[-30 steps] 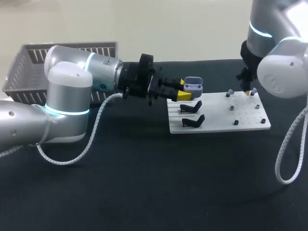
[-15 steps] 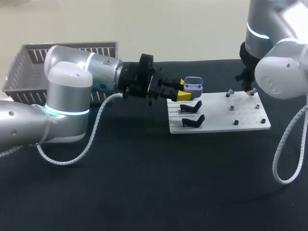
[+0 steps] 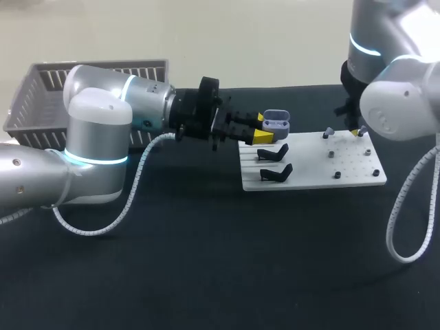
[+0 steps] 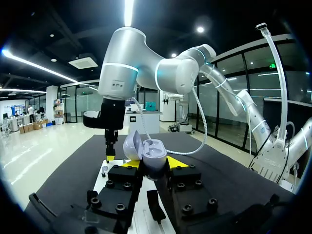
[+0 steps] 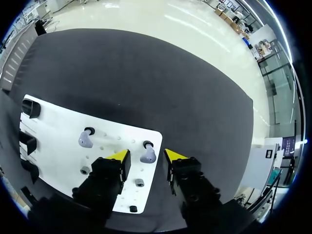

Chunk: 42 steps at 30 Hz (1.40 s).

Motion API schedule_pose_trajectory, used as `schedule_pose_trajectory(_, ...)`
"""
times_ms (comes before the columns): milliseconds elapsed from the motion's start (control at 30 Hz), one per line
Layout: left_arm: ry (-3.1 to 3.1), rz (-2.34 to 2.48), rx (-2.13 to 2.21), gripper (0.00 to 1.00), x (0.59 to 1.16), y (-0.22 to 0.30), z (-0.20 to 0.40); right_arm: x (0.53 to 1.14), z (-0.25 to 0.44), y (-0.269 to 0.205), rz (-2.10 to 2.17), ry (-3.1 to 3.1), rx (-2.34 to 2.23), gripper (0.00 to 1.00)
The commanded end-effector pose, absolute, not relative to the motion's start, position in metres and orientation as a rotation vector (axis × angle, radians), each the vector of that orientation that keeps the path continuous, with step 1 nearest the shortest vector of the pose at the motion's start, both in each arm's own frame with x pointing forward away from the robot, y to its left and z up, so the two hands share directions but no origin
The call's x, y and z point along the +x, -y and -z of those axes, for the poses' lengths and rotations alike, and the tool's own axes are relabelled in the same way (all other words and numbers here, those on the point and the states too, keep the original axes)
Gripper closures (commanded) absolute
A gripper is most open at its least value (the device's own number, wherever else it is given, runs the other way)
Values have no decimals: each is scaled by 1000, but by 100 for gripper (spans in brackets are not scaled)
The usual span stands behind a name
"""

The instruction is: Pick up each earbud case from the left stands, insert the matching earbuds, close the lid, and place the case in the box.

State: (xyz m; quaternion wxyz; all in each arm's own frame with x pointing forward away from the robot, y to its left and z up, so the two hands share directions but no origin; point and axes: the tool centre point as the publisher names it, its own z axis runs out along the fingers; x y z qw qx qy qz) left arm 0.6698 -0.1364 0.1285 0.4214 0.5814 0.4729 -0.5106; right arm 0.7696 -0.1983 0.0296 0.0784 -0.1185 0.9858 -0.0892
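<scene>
L gripper (image 3: 261, 128) pinched the earbud case (image 3: 277, 122) from both sides, one yellow tip on each flank. Case sat right btwn the fingers, lid flipped up and open, tilted away from the wrist. Two dark sockets showed in the case body; whether anything sat in them couldn't be told. In the L wrist view the case (image 4: 151, 157) filled the gap btwn the tips of the same gripper (image 4: 151, 164).

R gripper (image 5: 146, 157) had its fingers spread, not gripping. One grey earbud (image 5: 148, 155) stood on its peg directly btwn the yellow tips, w/ a gap on each side. A 2nd earbud (image 5: 85, 140) stood on a peg just beside the L finger of that gripper, further ahead.

Both pegs belonged to a white board (image 3: 357, 175) under the R gripper. Two black stands (image 3: 275, 162) on the board sat below the L gripper.

Grey slatted basket (image 3: 41, 96) sat well behind the L gripper, back by the arm's elbow; its inside was mostly hidden.
</scene>
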Motion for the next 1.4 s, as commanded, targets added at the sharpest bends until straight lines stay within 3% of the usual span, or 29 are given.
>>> schedule_pose_trajectory(33, -1184, 1280, 1456, 100, 670, 136, -128, 771, -28, 198, 270, -2956, -352, 60)
schedule_pose_trajectory(533, -1184, 1280, 1456, 100, 670, 136, -128, 767, -23, 199, 287, -2966, -337, 65)
schedule_pose_trajectory(700, -1184, 1280, 1456, 100, 670, 136, -128, 765, -25, 199, 299, -2956, -333, 80)
schedule_pose_trajectory(767, -1184, 1280, 1456, 100, 670, 136, -128, 764, -26, 199, 305, -2952, -331, 100)
schedule_pose_trajectory(1400, -1184, 1280, 1456, 100, 670, 136, -128, 705, -88, 179, 408, -2846, -232, 100)
